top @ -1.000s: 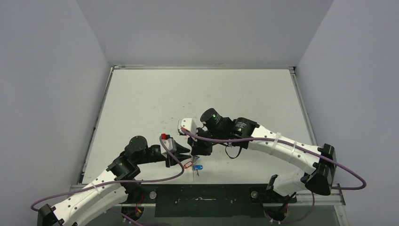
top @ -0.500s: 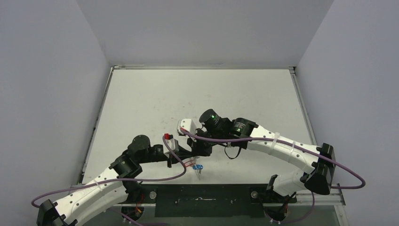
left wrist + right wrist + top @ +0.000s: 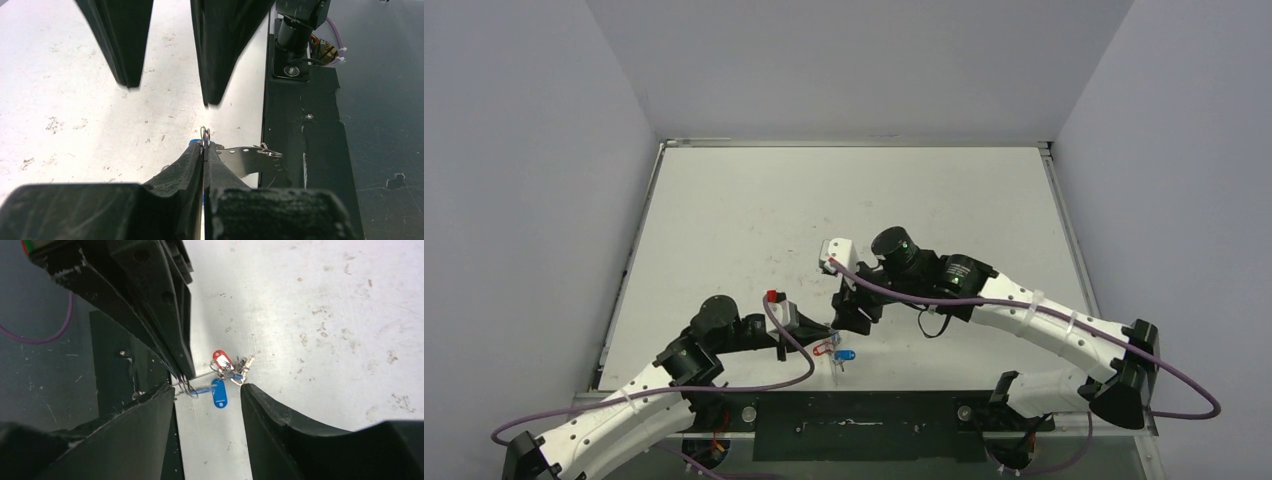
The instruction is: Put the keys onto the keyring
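My left gripper [image 3: 823, 334] is shut, and a thin wire loop of the keyring [image 3: 205, 133] pokes out between its pinched tips [image 3: 205, 148]. In the right wrist view the keyring [image 3: 188, 386] hangs from those tips as a fine wire running to the keys [image 3: 239, 371]. The red tag [image 3: 220, 357] and the blue tag [image 3: 219, 394] hang from the keyring above the table by the near edge. From above, the red tag [image 3: 824, 348] and blue tag [image 3: 847, 355] sit just past the left fingertips. My right gripper [image 3: 207, 387] hangs open just above them, holding nothing.
The black base plate [image 3: 854, 411] runs along the table's near edge, right beside the keys. A purple cable [image 3: 796, 345] loops over the left wrist. The white table [image 3: 844, 200] stretches back to grey walls on three sides.
My left gripper has closed on the keyring. The right gripper has opened and drawn back up and to the right, away from the keys.
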`<state>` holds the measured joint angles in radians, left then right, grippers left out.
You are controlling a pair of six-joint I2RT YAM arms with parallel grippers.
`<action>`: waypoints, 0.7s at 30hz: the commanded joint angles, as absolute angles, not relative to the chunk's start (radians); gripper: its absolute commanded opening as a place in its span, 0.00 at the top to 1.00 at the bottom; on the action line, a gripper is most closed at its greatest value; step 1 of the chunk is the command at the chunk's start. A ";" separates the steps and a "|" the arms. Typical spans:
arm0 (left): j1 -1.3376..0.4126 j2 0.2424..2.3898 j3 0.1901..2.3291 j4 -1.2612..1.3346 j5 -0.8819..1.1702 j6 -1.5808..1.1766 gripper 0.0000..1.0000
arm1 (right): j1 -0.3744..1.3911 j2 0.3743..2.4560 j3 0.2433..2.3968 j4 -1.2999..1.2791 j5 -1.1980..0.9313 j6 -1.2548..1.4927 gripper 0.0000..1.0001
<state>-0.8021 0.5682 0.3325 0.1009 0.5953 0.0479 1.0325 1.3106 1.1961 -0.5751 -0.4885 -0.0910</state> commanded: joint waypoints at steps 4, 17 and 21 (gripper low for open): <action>-0.808 0.484 0.248 0.363 0.563 -0.042 1.00 | 0.943 1.134 1.031 -0.313 -0.658 -0.099 0.46; -0.811 0.436 0.156 0.631 0.566 -0.130 1.00 | 0.940 1.121 0.896 -0.066 -0.834 -0.079 0.53; -0.812 0.433 0.158 0.628 0.566 -0.131 1.00 | 0.940 1.150 0.896 -0.058 -0.842 -0.071 0.59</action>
